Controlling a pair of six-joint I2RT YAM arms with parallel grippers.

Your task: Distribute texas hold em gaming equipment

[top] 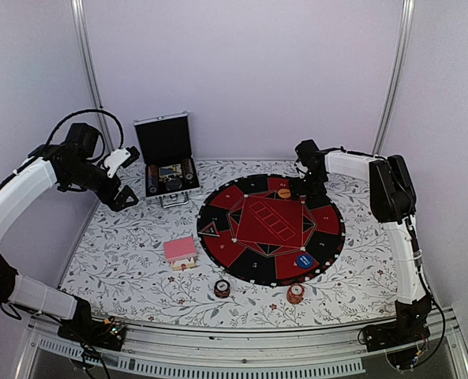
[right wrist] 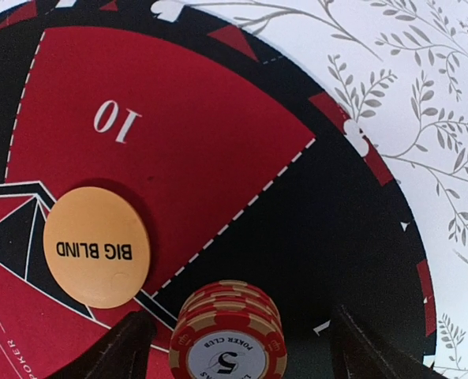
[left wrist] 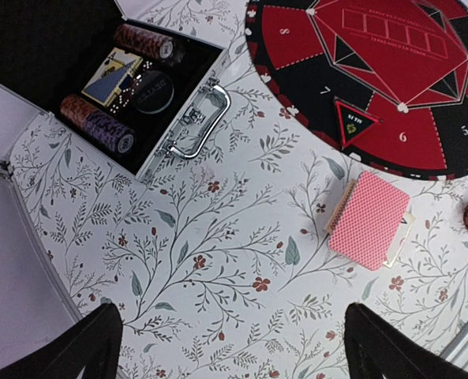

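Two fingers (right wrist: 131,349) of your right hand (right wrist: 240,316) stand apart, one on each side of a red chip stack (right wrist: 227,339) marked 5. A dark gap shows on both sides, so nothing is clamped. That stack sits at the bottom centre of the right wrist frame, on a black sector of the round mat (right wrist: 312,237), just right of the orange BIG BLIND button (right wrist: 96,246). Judging from this, the coming move turns on going straight up, since any sideways drift would put a finger against the chips.

Your left hand (left wrist: 232,332) is spread wide too and holds nothing. It hangs above the flowered worktop (left wrist: 218,260). The pink card box (left wrist: 369,219) lies up and to the right of it in the left wrist frame, near the mat's edge. Your left arm is plainly the nearer one to it. Its outline looks clearly oblong, so its long axis is easy to call.

The stack's lower edge is cut off by the frame and the chips cannot be counted. In the top view the right hand hides them.
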